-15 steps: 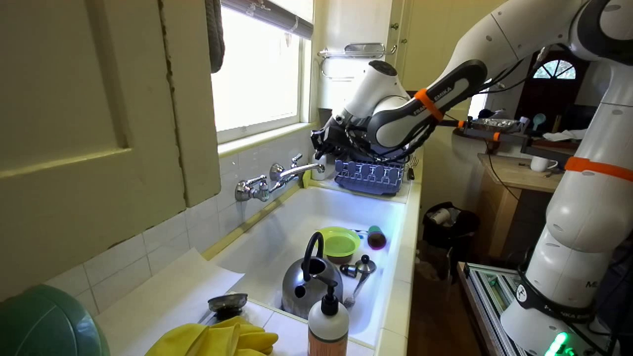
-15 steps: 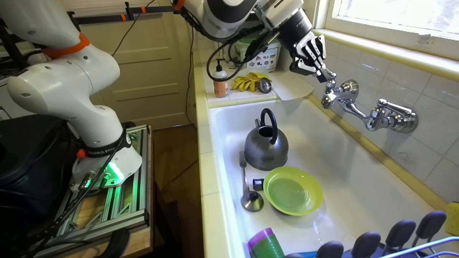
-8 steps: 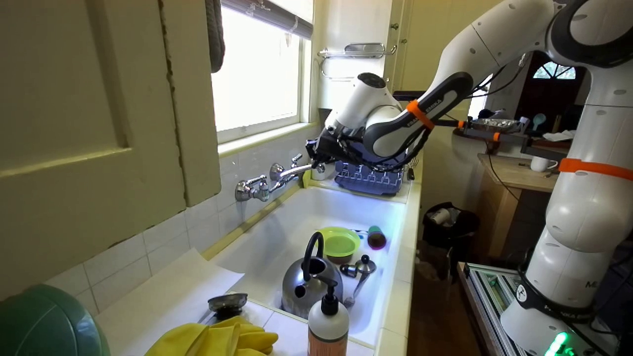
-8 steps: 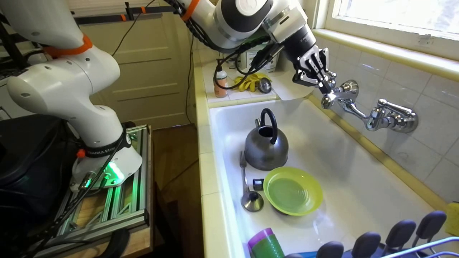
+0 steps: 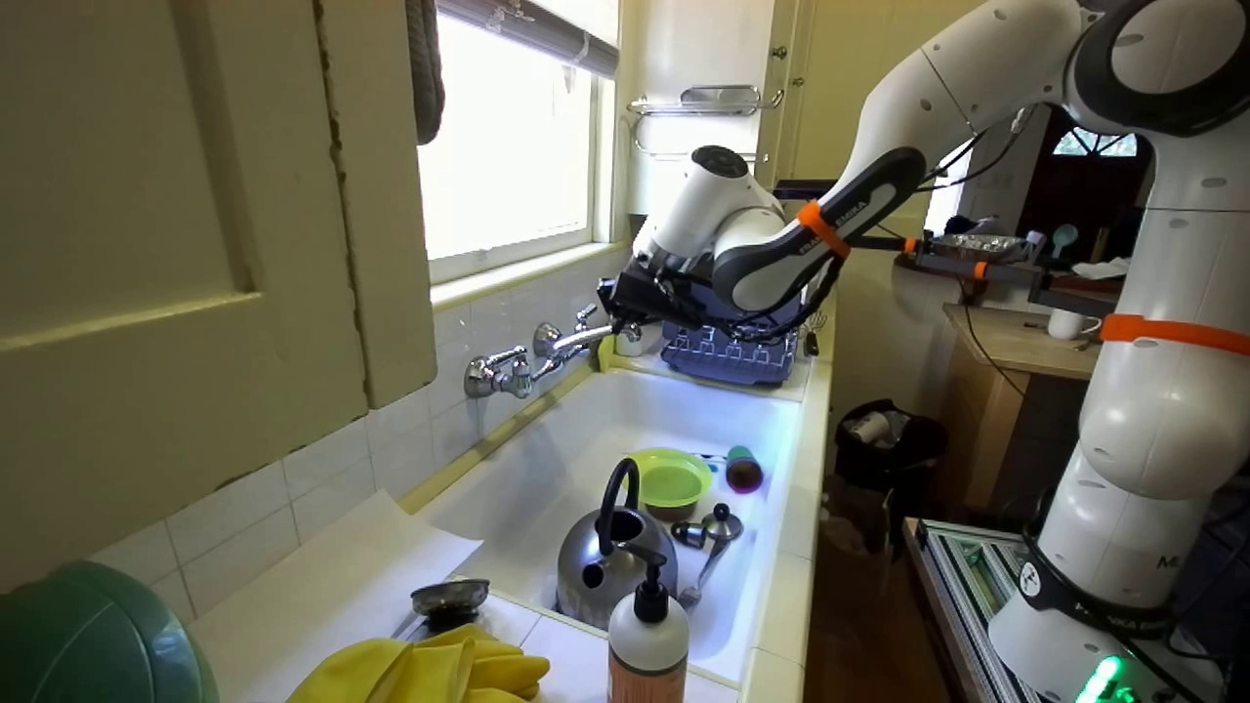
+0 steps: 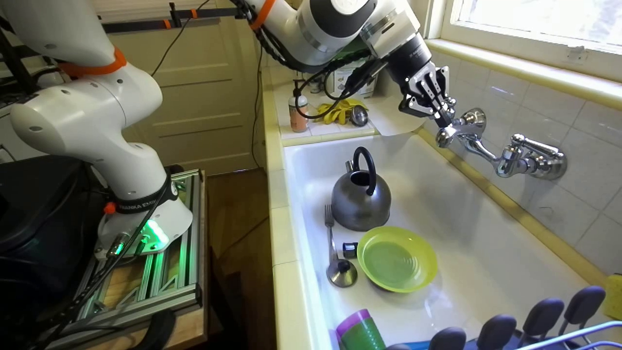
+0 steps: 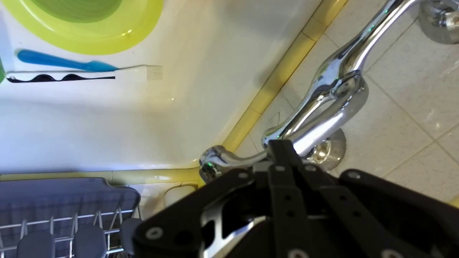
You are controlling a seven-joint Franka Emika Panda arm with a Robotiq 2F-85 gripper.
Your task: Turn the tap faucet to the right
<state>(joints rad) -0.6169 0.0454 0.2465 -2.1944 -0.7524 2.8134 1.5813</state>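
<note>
The chrome tap faucet is on the tiled wall over the sink. Its long spout (image 5: 584,337) points out along the sink, and its body and small handles (image 6: 510,163) show in both exterior views. In the wrist view the spout (image 7: 324,129) runs behind my fingertips to its curled end at lower left. My gripper (image 7: 283,145) is shut with its fingertips together and nothing between them. In both exterior views the gripper (image 5: 619,320) (image 6: 442,119) points down at the outer part of the spout and partly covers it. I cannot tell whether the fingertips touch it.
The sink holds a steel kettle (image 6: 361,201), a yellow-green bowl (image 6: 397,260), a cup (image 6: 362,330) and utensils. A dish rack (image 5: 732,342) stands beyond the sink's end. A window sill (image 6: 525,82) runs above the tap. A soap bottle (image 5: 648,635) and yellow gloves (image 5: 420,674) lie nearer.
The gripper has come down to the spout, mostly in the first half second, then shifted slightly toward the wall. The tap shows no visible movement.
</note>
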